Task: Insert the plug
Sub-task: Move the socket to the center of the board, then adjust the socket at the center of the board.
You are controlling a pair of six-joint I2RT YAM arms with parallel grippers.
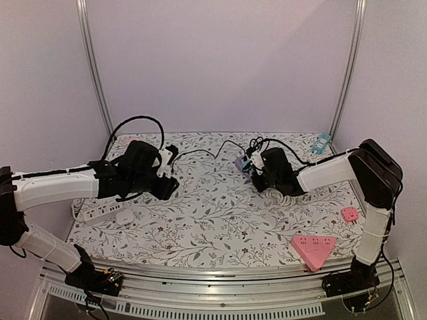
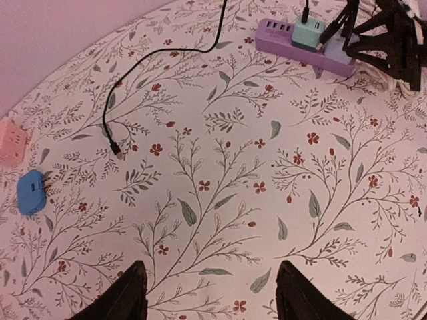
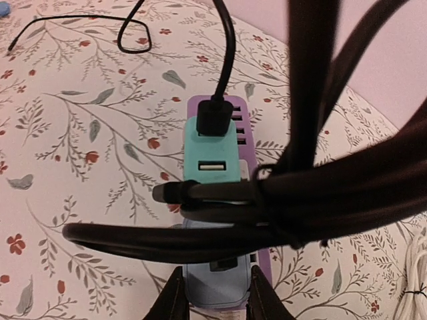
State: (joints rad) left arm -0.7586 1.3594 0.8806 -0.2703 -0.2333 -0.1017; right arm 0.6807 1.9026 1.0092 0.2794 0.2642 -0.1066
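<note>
A purple power strip [image 3: 261, 261] lies at the back middle of the table [image 1: 239, 162]. A teal adapter [image 3: 207, 150] sits in it with a black cable plugged into its top. Just nearer the camera, a light-blue plug [image 3: 217, 293] stands on the strip, and my right gripper [image 3: 215, 273] is shut on its two sides. Black cables cross the right wrist view and hide the plug's upper part. My left gripper [image 2: 212, 270] hangs open over bare tablecloth, left of the strip [image 2: 287, 40], with nothing between its fingers.
A loose black cable end [image 2: 117, 150] lies on the cloth. A pink adapter [image 2: 10, 140] and a blue one [image 2: 30, 190] sit to the left of it. A white power strip [image 1: 100, 212] is at the left edge, and a pink triangular strip [image 1: 313, 248] at the front right.
</note>
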